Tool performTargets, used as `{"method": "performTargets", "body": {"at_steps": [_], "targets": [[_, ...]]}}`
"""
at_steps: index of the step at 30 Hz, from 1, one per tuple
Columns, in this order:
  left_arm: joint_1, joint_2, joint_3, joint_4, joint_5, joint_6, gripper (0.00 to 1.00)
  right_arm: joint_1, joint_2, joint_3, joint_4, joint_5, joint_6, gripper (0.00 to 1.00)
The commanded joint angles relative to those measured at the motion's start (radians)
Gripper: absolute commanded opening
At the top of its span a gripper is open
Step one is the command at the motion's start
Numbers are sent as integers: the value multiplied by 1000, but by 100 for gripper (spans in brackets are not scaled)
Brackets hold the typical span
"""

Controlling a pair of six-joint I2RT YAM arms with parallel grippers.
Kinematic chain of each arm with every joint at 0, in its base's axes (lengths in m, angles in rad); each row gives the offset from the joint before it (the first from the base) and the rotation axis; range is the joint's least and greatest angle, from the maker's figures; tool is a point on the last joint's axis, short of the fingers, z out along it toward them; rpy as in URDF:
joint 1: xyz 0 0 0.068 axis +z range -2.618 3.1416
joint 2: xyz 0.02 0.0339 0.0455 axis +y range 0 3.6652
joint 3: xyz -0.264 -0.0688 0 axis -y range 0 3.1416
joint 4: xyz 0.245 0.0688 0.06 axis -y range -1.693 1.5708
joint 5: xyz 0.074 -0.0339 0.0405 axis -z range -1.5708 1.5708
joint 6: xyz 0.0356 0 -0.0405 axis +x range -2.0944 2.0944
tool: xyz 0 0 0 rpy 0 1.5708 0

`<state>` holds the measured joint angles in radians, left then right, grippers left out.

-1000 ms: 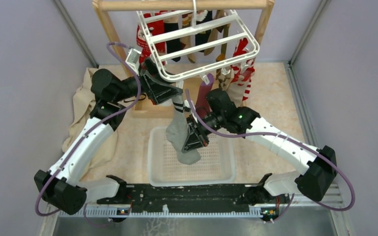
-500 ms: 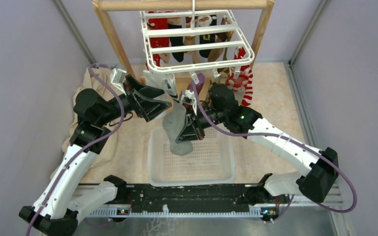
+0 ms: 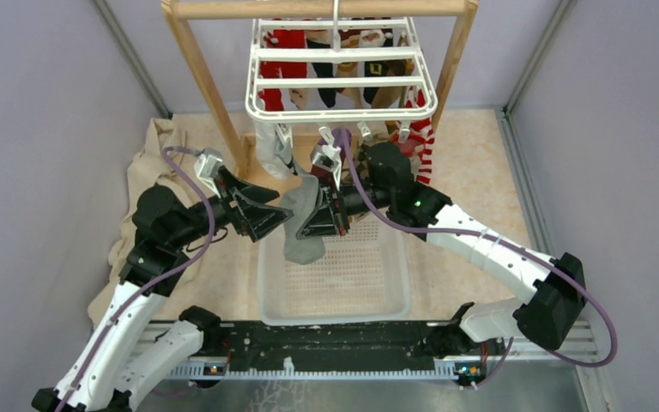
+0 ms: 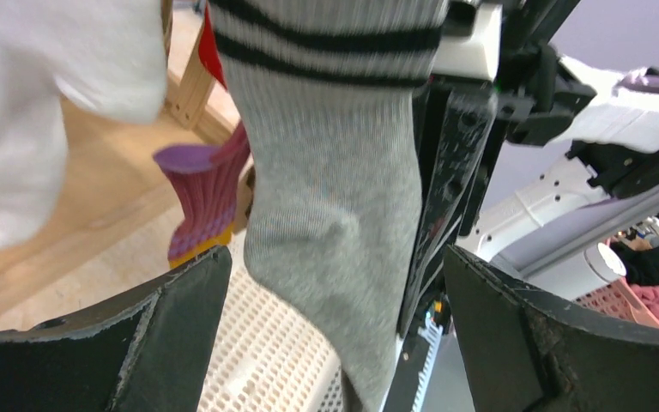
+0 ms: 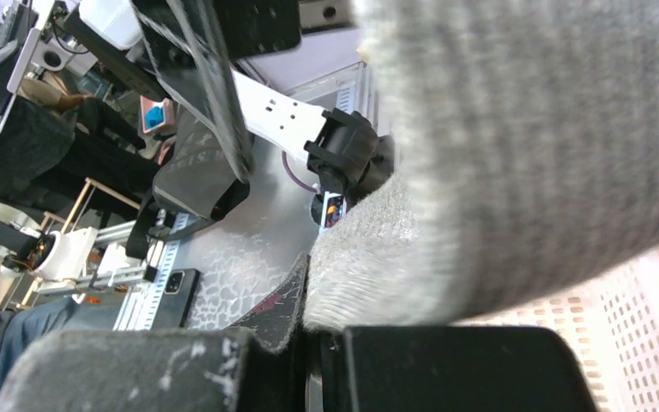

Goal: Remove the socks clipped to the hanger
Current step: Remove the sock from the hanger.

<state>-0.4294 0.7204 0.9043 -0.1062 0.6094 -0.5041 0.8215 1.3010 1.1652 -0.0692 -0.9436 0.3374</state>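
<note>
The white slatted hanger (image 3: 341,81) hangs level from the wooden bar, with red, black and tan socks (image 3: 285,43) clipped beneath it. A red-white striped sock (image 3: 425,137) and a magenta sock (image 3: 341,137) hang at its near right. My right gripper (image 3: 305,230) is shut on a grey sock with black cuff stripes (image 3: 296,236), pinching its edge (image 5: 369,283) above the basket. My left gripper (image 3: 288,214) is open, its jaws on either side of the grey sock (image 4: 335,215) without touching it. I cannot tell whether a clip still holds the cuff.
A white mesh basket (image 3: 262,275) sits on the table under the grey sock and also shows in the left wrist view (image 4: 257,369). The wooden frame (image 3: 206,77) carries the hanger. A beige cloth (image 3: 142,172) lies at the left. A whitish sock (image 3: 266,150) hangs at the hanger's near left.
The hanger has swung back from tilted to level. My left arm has drawn back and down to the left. My right gripper has carried the grey sock up and left.
</note>
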Motion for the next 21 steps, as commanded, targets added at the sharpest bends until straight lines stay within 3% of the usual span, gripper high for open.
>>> {"method": "performTargets", "body": {"at_steps": [1,14,21], "targets": [[5,-42,-68,9,31,-30,99,-5,5,3,131,-22,51,0],[5,-87,-168,96,55,-105,99,-4,26,-18,235,-66,121,0],[5,-60,-210,238,91,-194,95,-2,26,-41,245,-96,130,0]]}}
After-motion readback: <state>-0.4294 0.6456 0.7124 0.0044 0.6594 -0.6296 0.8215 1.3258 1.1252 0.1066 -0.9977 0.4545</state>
